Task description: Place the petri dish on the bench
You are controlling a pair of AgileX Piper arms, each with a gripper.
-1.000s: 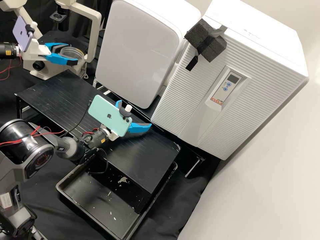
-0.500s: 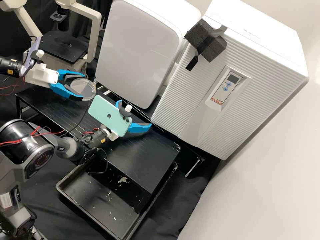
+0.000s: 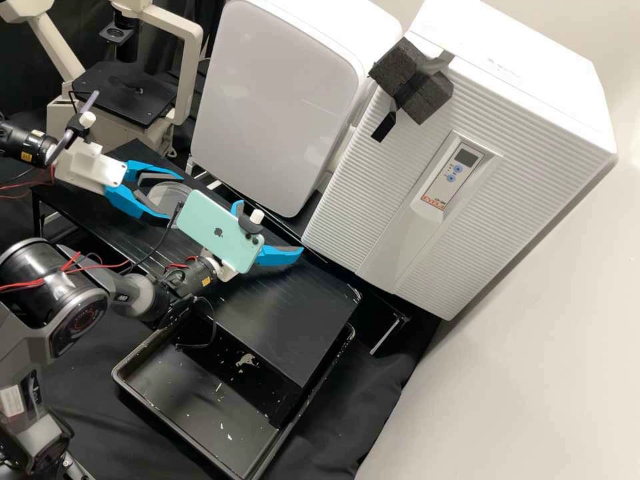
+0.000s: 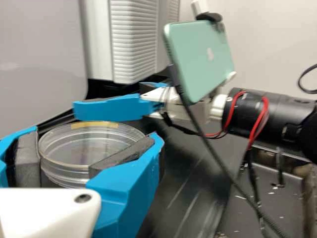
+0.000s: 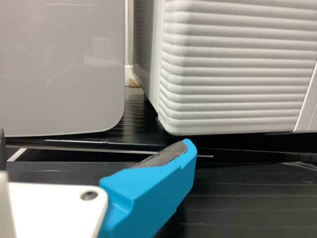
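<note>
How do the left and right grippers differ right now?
The left gripper holds the clear dish between its fingers; the right gripper is empty, its fingers spread apart. In the high view, the left gripper's phone is seen nearly edge-on, while the right gripper's mint-green phone shows its back. Both grippers have white bodies and bright blue fingers.
</note>
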